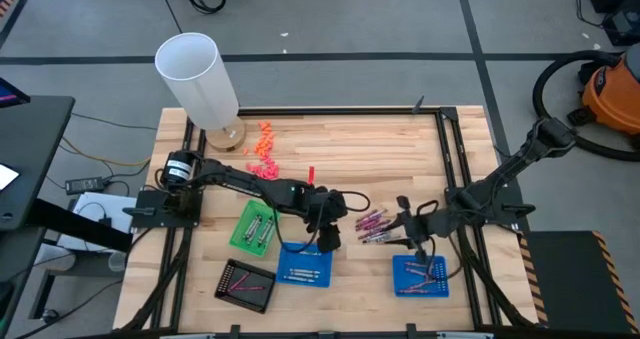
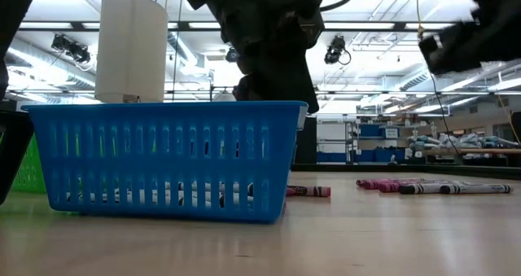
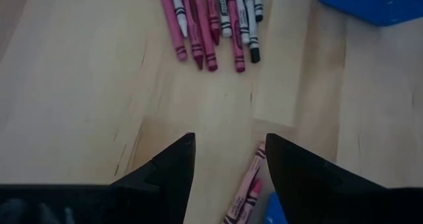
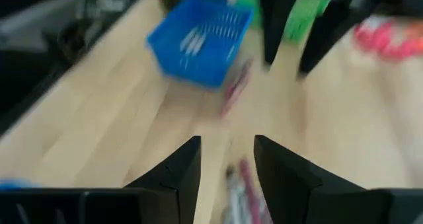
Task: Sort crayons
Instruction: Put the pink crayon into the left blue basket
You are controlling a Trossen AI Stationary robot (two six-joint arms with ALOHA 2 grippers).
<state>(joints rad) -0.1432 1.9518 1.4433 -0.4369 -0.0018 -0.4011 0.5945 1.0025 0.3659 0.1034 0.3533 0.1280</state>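
A heap of crayons, pinkish-red, maroon and grey sticks, lies flat on the wooden table between my two grippers; the left wrist view shows it ahead. Two pink crayons lie together beside my left gripper's finger. My left gripper hovers open just left of the heap, with the two crayons in view between its fingers. My right gripper stands open just right of the heap, above blurred crayons on the table. A single red crayon lies farther back.
Two blue trays holding crayons stand near the front, with a green tray and a black tray to their left. A tall white cylinder and orange and pink bits stand at the back left.
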